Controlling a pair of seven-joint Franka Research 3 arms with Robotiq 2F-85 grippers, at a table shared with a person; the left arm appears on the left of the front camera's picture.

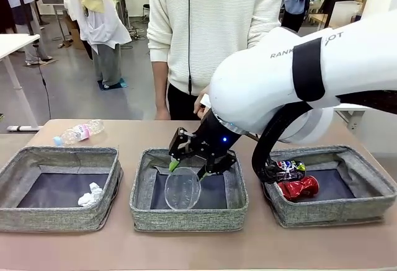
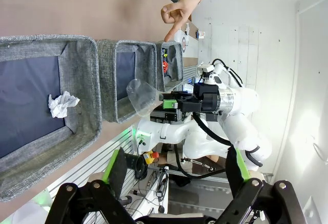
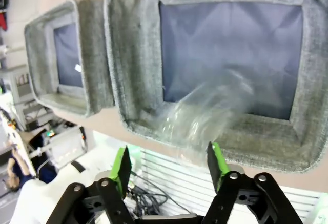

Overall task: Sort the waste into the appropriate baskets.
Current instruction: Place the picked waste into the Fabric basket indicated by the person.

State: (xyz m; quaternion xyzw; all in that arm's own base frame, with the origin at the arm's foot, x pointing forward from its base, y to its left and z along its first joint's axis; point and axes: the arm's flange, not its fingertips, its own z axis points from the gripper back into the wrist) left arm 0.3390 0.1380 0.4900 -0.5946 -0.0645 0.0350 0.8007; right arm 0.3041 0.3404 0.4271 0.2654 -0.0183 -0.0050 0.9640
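- Front view: three low rectangular baskets of grey woven fabric with dark lining stand in a row on the brown table [image 1: 124, 141]; the person in a white sweater [image 1: 211, 29] stands at the far side
- The right gripper [image 1: 189, 170] hangs over the near edge of the middle basket [image 1: 186, 218], its green-padded jaws apart; the clear plastic cup [image 1: 182, 188] lies just beneath them, over the basket's near wall, blurred in the right wrist view, and I cannot tell whether the pads touch it
- The small white crumpled paper ball [image 1: 90, 195] lies in the left basket [image 1: 56, 218], near its right wall
- The dark blue can [image 1: 288, 170] and the dented red can [image 1: 299, 188] lie side by side in the right basket [image 1: 335, 212], at its left end
- The clear bottle with pink label and blue cap [image 1: 79, 133] lies on its side on the table, beyond the left basket
- Left wrist view: the left gripper [image 2: 177, 170] has its jaws wide apart, holding nothing, off the table's near edge; the person's hand [image 2: 177, 13] points a finger toward the farthest basket
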